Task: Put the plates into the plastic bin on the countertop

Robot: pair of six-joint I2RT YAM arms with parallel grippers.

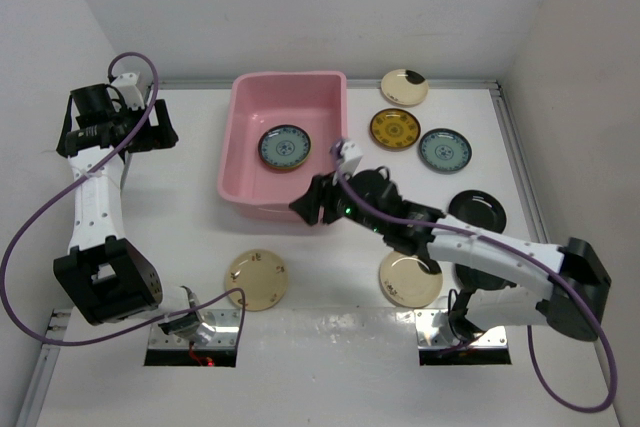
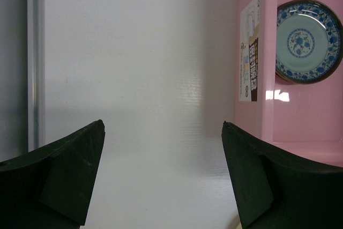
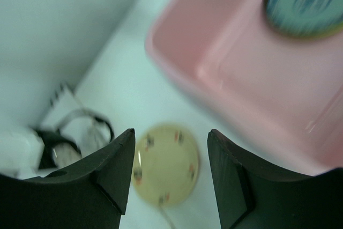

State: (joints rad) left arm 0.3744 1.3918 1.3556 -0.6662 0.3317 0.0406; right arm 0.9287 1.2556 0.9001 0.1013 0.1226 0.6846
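So: one blue plate (image 1: 285, 148) lying in the bin (image 1: 240, 172), seven more out on the countertop (image 1: 180, 207).
Stuck on the bin's outer wall, a label (image 2: 250, 57) with dark print too small to read. Spread wide and empty, the left gripper (image 2: 163, 132), over bare surface just beside the bin. Likewise parted and holding nothing, the right gripper (image 3: 170, 138), above the bin's near rim, with a cream plate (image 3: 166, 163) showing below between its fingers. Right of the bin: far patched plate (image 1: 404, 87), amber plate (image 1: 395, 129), teal plate (image 1: 444, 150), two black plates (image 1: 476, 210). Under the right arm, a near patched plate (image 1: 408, 279).
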